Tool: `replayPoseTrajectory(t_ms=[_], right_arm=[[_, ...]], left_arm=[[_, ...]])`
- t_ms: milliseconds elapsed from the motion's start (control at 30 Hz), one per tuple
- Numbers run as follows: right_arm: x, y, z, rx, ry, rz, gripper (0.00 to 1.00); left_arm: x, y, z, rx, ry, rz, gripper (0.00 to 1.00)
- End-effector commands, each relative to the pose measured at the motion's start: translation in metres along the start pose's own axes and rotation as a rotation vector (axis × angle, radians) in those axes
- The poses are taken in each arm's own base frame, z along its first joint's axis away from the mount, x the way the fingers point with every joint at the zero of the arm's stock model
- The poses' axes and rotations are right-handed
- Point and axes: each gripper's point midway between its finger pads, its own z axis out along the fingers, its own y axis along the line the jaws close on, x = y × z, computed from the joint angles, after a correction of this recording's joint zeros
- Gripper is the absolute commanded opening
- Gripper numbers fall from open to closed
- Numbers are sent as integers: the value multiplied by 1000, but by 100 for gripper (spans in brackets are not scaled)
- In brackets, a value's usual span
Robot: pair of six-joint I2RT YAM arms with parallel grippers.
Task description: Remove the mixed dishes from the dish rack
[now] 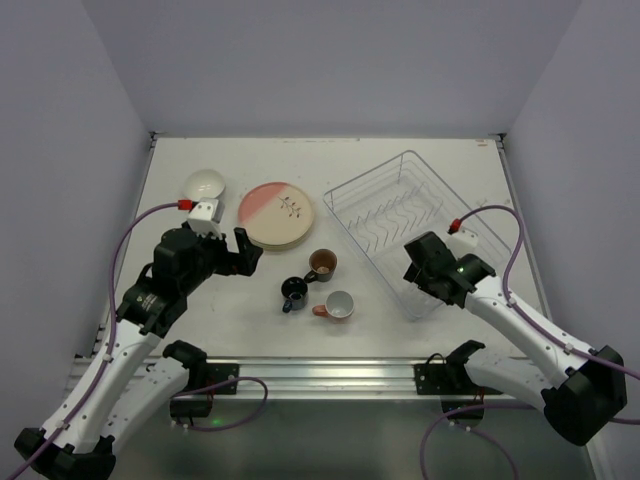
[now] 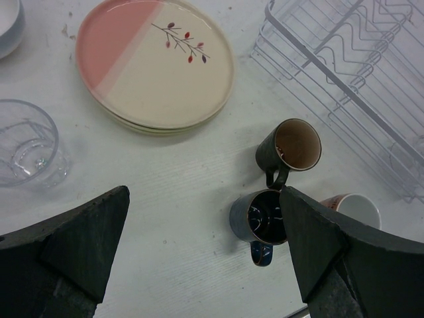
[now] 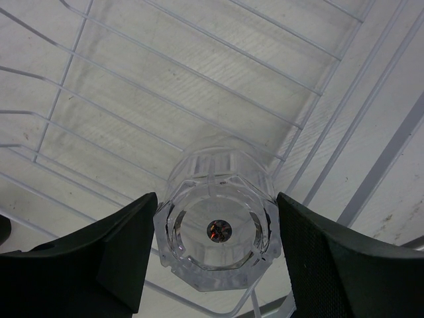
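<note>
On the white worktop point(image 1: 180, 280), the dish rack point(image 1: 410, 225), a rectangular basket of thin silver-white wire with zigzag prong rows along its floor, is set at an angle toward the right side. Within its near corner a faceted clear glass point(image 3: 217, 228) with an eight-sided outline is seen from above, and it is clasped by the right gripper point(image 3: 215, 207), whose dark matte fingers point(image 3: 126, 252) lie against its two opposite sides. To the left of the rack a stack of round cream plates point(image 1: 276, 215) is laid flat, the top one glazed half pink and marked with a small sprig. A small white bowl point(image 1: 205, 185) is placed just beyond the stack's left edge, apart from it. Three small glossy handled cups are grouped nearer the arms: a brown cup point(image 1: 322, 264), a dark blue cup point(image 1: 294, 292) just beside it, and a salmon cup point(image 1: 337, 306) with a white inside. In the left wrist view a second clear glass point(image 2: 26, 142) is stood on the worktop near the plates. The left gripper point(image 2: 204, 199) is held above the worktop close to the cups, its wedge-shaped fingers spread wide with nothing between them.
</note>
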Motion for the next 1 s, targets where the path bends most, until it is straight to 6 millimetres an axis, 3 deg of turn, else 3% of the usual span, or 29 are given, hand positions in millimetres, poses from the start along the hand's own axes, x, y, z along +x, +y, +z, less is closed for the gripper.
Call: replayPoseTrajectory(t_ms=[0,233,300,333,533,600,800,967], right_arm=[[-9,6,-1,-3,-38,30,73],[-7,6,2,11,-30,14,61],[-7,10,1,-11,-29,8,54],[-7,12,3,-22,-31,10,45],[-14,24,-6,-103,-44,5,17],[-18,30,-9,-137,-55,0,0],[-32,39,-14,-147,-81,-44,0],[-53,44,-33,-206,-124,-23,0]], left_arm=[[-8,-2,0,3,-33,-5,100],[-10,-2,-3,1,-43,-8,100],[-10,-2,-4,1,-48,-10,100],[-11,-2,-5,3,-49,-11,100],[-12,3,-4,-28,-56,-13,100],[-14,3,-7,-28,-68,-17,100],[-20,3,-12,-29,-97,-19,100],[-24,2,-17,-24,-120,-21,100]])
